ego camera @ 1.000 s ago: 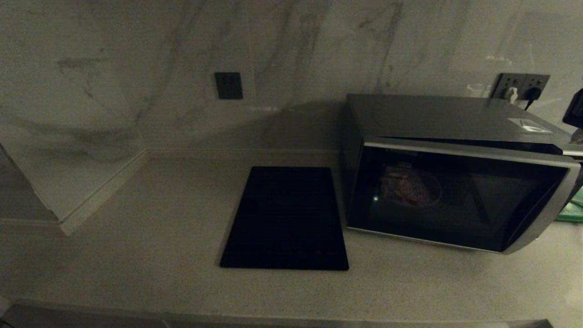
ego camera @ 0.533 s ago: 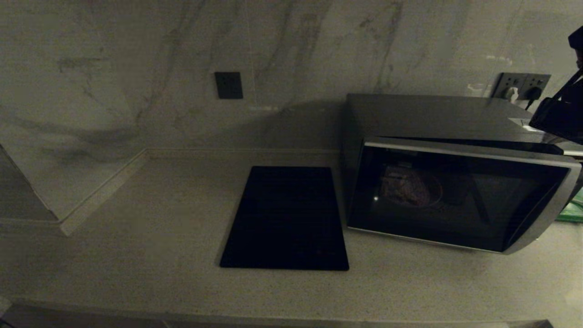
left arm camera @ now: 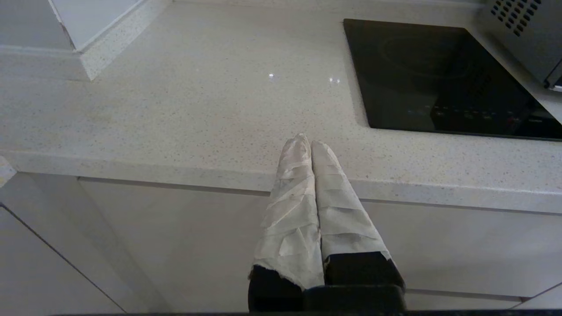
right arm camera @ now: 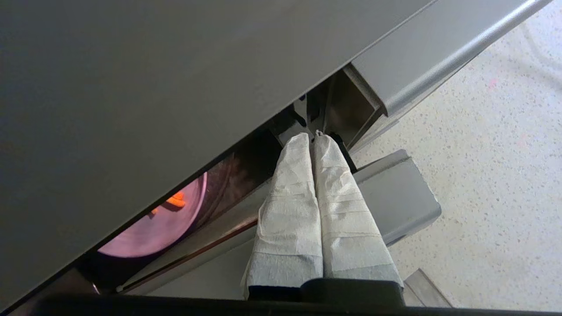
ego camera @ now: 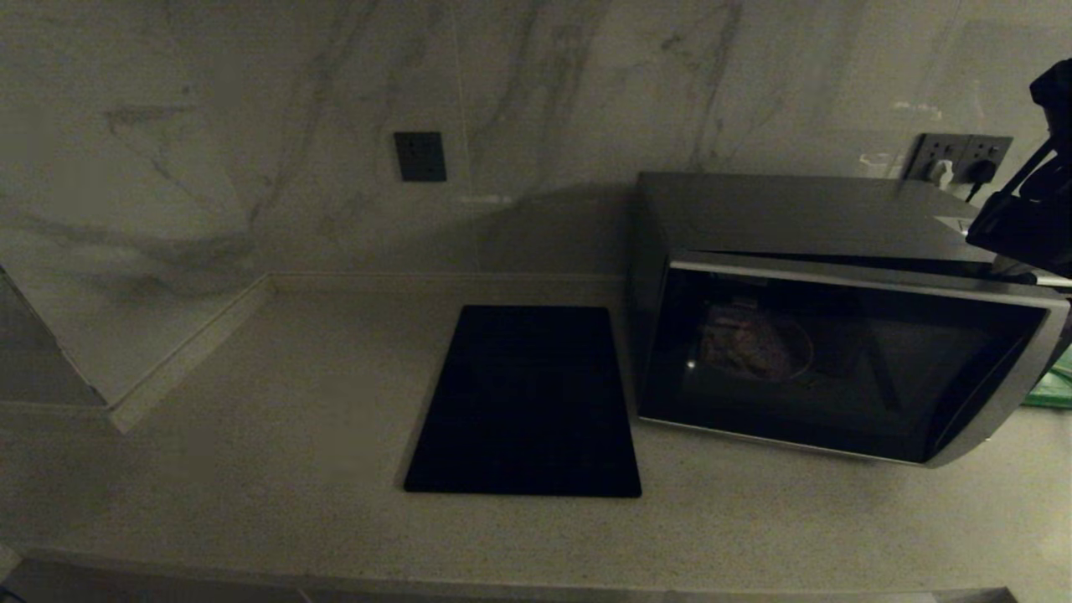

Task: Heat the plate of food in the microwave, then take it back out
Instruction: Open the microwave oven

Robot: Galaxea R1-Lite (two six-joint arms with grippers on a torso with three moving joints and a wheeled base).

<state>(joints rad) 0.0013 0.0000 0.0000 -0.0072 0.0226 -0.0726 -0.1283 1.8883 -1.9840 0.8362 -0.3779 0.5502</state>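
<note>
The dark grey microwave (ego camera: pixel 837 335) stands at the right of the counter, its black glass door (ego camera: pixel 837 368) slightly ajar at the free right edge. Through the glass and the gap I see the lilac plate (right arm camera: pixel 162 228) with orange sticks of food (right arm camera: pixel 177 201) inside. My right arm (ego camera: pixel 1026 222) hangs over the microwave's top right corner. The right gripper (right arm camera: pixel 312 137) is shut, its taped tips poked into the gap between door and body. My left gripper (left arm camera: pixel 307 141) is shut and empty over the counter's front edge, out of the head view.
A flat black slab (ego camera: pixel 528 402) lies on the counter left of the microwave. Wall sockets with plugs (ego camera: pixel 959 159) sit behind its right corner, and something green (ego camera: pixel 1051 385) lies to its right. A raised ledge (ego camera: pixel 167 360) bounds the counter's left side.
My right arm has come into the head view at the upper right and dropped to the door's top right corner. The door stays ajar by the same amount.
</note>
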